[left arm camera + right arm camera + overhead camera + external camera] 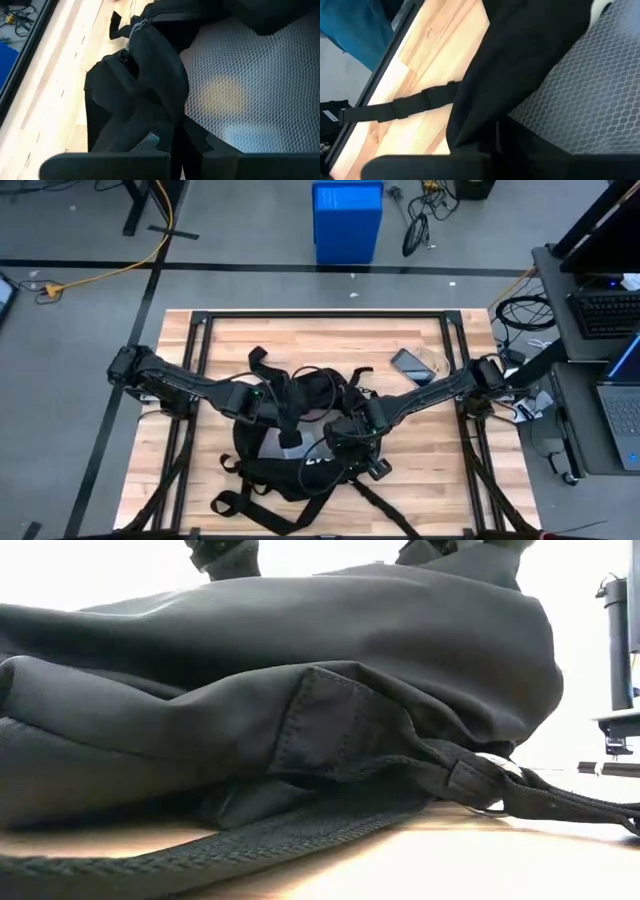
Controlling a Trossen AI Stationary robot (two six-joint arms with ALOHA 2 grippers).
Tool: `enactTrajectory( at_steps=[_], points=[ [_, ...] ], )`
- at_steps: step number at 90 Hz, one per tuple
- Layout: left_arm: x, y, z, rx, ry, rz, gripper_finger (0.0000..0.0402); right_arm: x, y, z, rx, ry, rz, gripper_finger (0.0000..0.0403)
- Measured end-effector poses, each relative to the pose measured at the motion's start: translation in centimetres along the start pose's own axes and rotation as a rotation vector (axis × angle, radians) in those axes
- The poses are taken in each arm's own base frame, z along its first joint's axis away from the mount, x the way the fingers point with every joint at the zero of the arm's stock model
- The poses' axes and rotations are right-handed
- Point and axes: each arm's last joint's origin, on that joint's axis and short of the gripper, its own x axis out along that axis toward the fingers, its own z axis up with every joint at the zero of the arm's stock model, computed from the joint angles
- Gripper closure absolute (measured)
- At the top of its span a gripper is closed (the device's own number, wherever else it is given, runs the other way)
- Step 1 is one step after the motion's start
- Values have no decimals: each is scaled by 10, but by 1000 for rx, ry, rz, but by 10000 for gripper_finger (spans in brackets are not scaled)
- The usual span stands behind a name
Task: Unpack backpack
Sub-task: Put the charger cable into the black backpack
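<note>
A phone lies on the wooden table (blue bin beyond).

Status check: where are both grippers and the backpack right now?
Left gripper and right gripper both down on the backpack, mid-table. Phone lies apart, far right. Nothing blocking.

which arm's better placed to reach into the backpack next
Probably right: the right end effector sits over the middle of the backpack. The left end effector is at its far edge. Both wrist views show mesh lining.
</note>
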Motion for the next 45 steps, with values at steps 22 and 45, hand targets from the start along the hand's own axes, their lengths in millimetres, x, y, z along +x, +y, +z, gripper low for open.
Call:
enactTrajectory(
  at_steps=[22, 45],
  points=[
    [0, 0, 0, 0, 2, 1, 402, -40, 12, 7, -81, -123, -123, 403],
    [0, 0, 0, -18, -2, 0, 402, -93, 44, 2, -4, -310, -24, 403]
  ],
)
